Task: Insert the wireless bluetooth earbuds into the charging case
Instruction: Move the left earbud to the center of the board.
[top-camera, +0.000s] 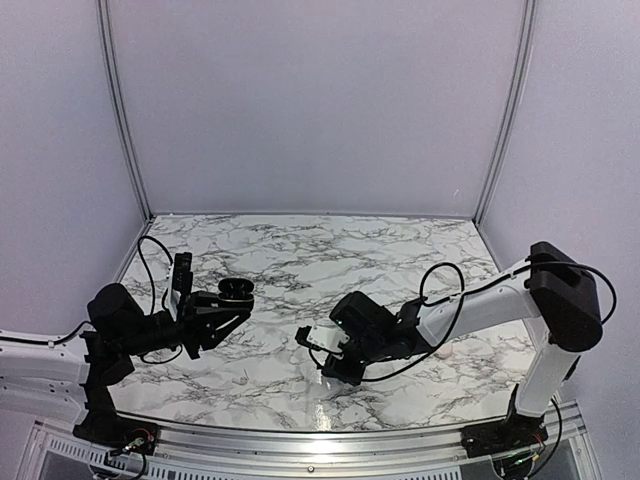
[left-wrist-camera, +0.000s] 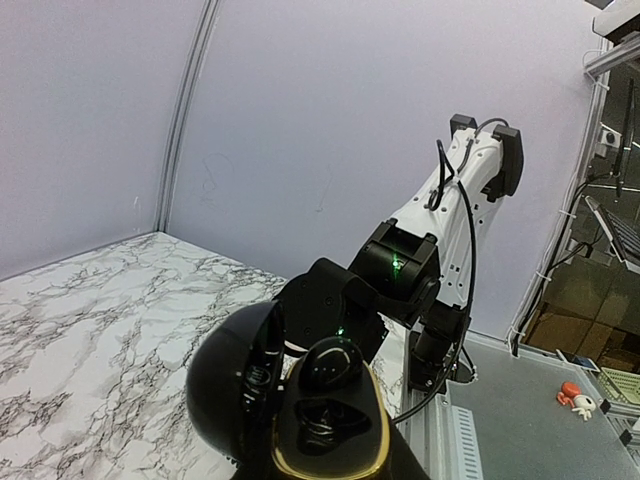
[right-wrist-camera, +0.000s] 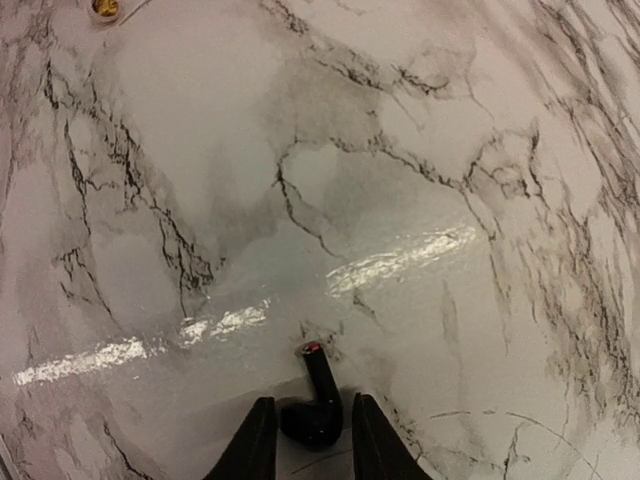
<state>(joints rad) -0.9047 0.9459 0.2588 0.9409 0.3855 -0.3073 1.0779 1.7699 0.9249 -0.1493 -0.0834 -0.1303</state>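
Note:
The charging case (left-wrist-camera: 330, 450) is black and round with a gold rim, and its lid (left-wrist-camera: 225, 385) stands open to the table's back. One black earbud (left-wrist-camera: 335, 362) sits in the far socket; the near socket (left-wrist-camera: 322, 422) is empty. My left gripper (top-camera: 233, 302) is shut on the case (top-camera: 238, 290) and holds it above the table's left side. A second black earbud (right-wrist-camera: 315, 412) lies on the marble, its red-tipped stem pointing away. My right gripper (right-wrist-camera: 312, 402) straddles it, slightly open, with a thin gap at each finger. That gripper (top-camera: 312, 343) is low at the table's middle front.
The marble table (top-camera: 330, 250) is walled at the back and both sides, with a metal rail (top-camera: 320, 440) along the near edge. A small gold round thing (right-wrist-camera: 104, 8) lies far ahead of the right gripper. The right arm (left-wrist-camera: 400, 270) fills the space beyond the case.

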